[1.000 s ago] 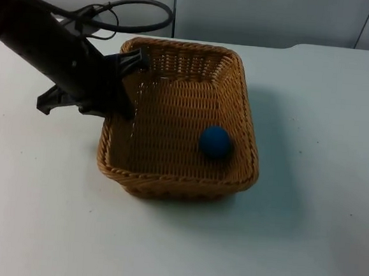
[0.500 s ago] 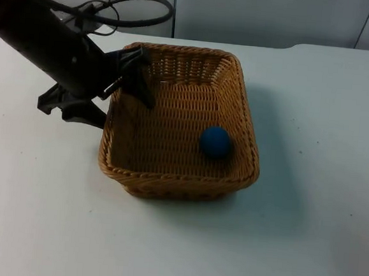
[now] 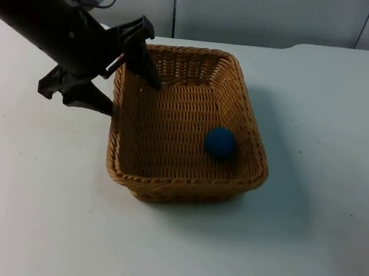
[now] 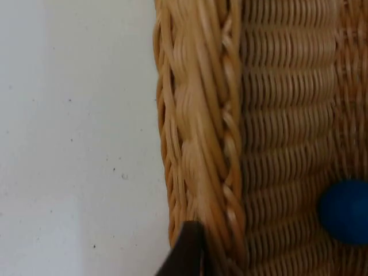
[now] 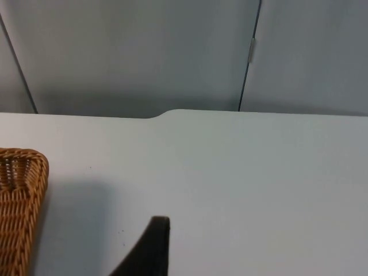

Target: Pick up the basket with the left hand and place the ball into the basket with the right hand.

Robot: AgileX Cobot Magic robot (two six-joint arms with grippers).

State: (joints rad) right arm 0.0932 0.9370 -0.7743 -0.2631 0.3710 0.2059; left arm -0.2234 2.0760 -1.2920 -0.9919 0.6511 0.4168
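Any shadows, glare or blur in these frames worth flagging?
Top view: the basket casts a soft shadow on the table toward the picture's right; no glare. Left wrist view: rim and ball look slightly soft. Right wrist view: even light, faint shadow beside the basket corner.

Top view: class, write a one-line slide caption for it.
Left tool straddles the wicker basket rim; blue ball lies inside.
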